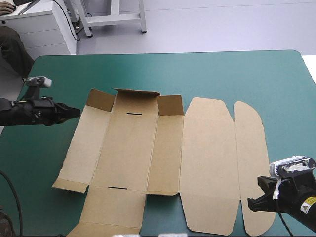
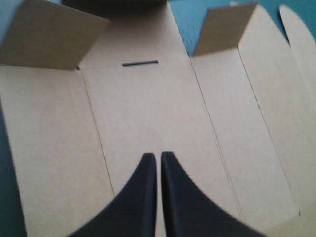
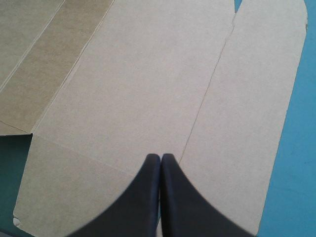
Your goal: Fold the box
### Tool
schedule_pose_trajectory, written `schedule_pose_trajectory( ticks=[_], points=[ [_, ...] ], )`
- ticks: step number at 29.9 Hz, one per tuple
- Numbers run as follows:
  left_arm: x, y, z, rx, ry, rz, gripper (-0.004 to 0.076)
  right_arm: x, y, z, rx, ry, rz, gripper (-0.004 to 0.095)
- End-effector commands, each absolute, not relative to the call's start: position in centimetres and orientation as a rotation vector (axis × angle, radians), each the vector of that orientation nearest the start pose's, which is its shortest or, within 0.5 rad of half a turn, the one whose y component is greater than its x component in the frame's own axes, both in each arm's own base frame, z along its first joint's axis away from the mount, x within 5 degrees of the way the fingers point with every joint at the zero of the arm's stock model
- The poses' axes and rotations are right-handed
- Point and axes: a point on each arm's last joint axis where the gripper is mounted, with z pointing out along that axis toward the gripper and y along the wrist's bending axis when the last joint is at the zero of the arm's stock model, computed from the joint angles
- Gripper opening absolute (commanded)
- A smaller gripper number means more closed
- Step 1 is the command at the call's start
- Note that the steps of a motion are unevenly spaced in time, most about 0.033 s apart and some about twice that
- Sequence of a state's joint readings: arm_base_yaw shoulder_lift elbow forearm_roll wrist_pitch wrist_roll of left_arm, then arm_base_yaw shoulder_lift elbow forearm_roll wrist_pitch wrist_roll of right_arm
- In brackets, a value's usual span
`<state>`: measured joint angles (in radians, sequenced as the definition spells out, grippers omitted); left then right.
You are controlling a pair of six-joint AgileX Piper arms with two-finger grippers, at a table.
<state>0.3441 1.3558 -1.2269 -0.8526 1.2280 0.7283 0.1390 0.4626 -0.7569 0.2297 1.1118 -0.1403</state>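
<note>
Teal-green cover (image 1: pixel 237 74) surrounds the brown box (image 1: pixel 133 148), spread mostly flat. Left gripper (image 1: pixel 76 111) beside its left wall and right gripper (image 1: pixel 252 203) at its lid corner are closed, empty; better open them before lifting walls.

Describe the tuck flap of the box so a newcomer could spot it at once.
On the teal-green table cover, the brown box lies spread as a cut sheet. Follow it to the end nearest the right gripper: the tuck flap is the outermost strip there. It is narrower than the lid panel beside it, and both its ends are rounded.
</note>
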Motion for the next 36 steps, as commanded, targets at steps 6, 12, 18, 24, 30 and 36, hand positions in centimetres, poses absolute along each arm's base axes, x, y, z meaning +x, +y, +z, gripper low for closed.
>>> schedule_pose_trajectory(
  ticks=[6,12,18,24,30,36],
  points=[
    [24.5,9.0,40.9,-0.145,1.93,-0.907,0.0012,5.6,2.8,35.0,-0.328,2.176,0.293,-0.002],
    [24.0,11.6,39.5,-0.356,2.046,-0.712,0.0023,5.7,2.8,35.1,-0.324,2.164,0.295,-0.002],
    [24.0,12.2,37.3,-0.419,2.128,-0.674,0.0372,5.7,2.8,35.2,-0.347,2.157,0.288,-0.002],
    [24.2,13.1,34.5,-0.506,2.286,-0.658,0.0728,5.8,2.8,35.3,-0.355,2.141,0.279,-0.002],
    [25.2,12.8,30.3,-0.434,2.416,-0.834,0.0698,5.7,3.1,35.3,-0.375,2.129,0.302,-0.002],
    [25.9,10.7,26.2,-0.338,2.645,-0.928,0.0698,5.7,3.4,35.5,-0.392,2.113,0.34,-0.002]
  ],
)
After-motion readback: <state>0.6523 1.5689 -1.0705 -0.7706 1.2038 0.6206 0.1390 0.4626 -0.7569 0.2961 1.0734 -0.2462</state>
